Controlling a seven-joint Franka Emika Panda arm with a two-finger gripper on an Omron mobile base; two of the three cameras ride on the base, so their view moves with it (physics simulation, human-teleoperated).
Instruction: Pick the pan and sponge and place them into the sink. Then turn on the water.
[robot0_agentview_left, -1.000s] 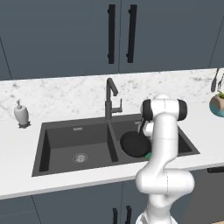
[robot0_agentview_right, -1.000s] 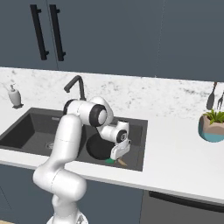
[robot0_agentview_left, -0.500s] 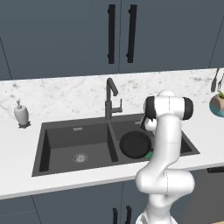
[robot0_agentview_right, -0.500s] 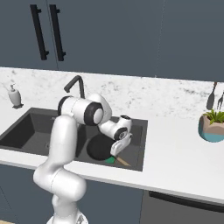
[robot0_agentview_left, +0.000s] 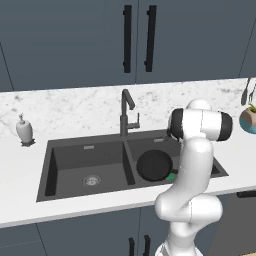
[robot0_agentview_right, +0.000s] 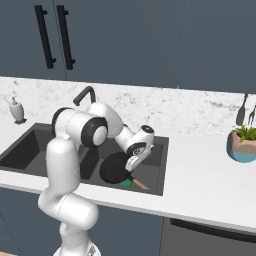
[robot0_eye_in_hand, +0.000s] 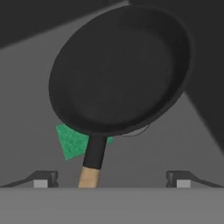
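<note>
The pan (robot0_agentview_left: 154, 165) lies in the right basin of the sink (robot0_agentview_left: 65, 170), with the sponge (robot0_agentview_left: 171, 176) touching its near edge and partly hidden beneath it. In the hand view, the pan (robot0_eye_in_hand: 120, 70) occupies the upper centre, its dark handle running down toward the lower edge and ending in a light wooden grip; the sponge (robot0_eye_in_hand: 74, 141) shows as a green corner just left of the handle, under the pan rim. The hand (robot0_eye_in_hand: 111, 179) is positioned above the handle end, with the two fingertips (robot0_eye_in_hand: 43, 178) set wide apart, one on each side of the handle and touching neither the handle nor the sponge. The hand holds nothing. In the right base view, the hand (robot0_agentview_right: 134, 161) hangs over the right basin, just above the pan (robot0_agentview_right: 116, 168), with the sponge (robot0_agentview_right: 127, 183) and the wooden grip showing at the near rim of the sink (robot0_agentview_right: 155, 172). The faucet (robot0_agentview_left: 127, 114) stands behind the divider between the two basins. A soap dispenser (robot0_agentview_left: 23, 130) stands on the counter (robot0_agentview_left: 20, 175) left of the sink, and a potted plant (robot0_agentview_right: 243, 145) stands on the counter to the right, well apart from the hand.
</note>
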